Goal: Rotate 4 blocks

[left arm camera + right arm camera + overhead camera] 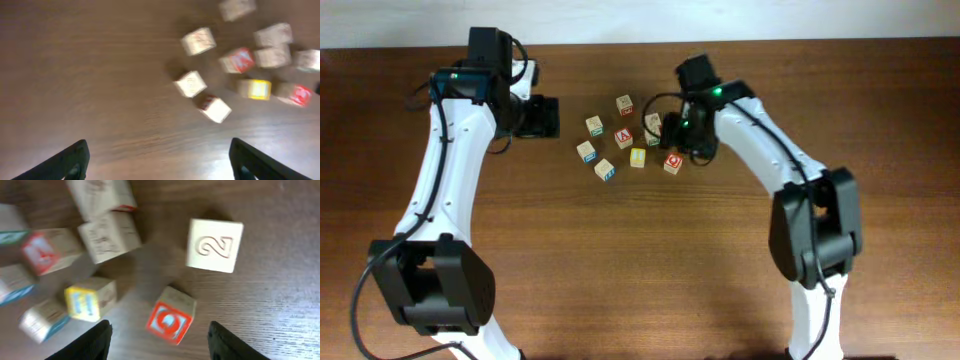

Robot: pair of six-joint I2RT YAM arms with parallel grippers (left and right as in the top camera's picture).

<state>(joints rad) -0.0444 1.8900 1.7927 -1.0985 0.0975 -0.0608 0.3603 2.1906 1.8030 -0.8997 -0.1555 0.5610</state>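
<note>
Table (620, 280): brown wood, bearing everything.
My left gripper (159, 150): jaws spread wide with nothing between them, over bare wood, with all the cubes lying beyond my fingertips.
My right gripper (160, 327): jaws spread. The red round-letter block (170, 317) sits on the table beyond my fingertips, unpinched.
Yellow-faced block (638, 157): on the table, just left of the red round-letter one.
Blue-marked block (605, 169): left of the yellow one, tilted askew.
Green-marked block (594, 126): farther back, left of the red "A" cube (624, 138).
</note>
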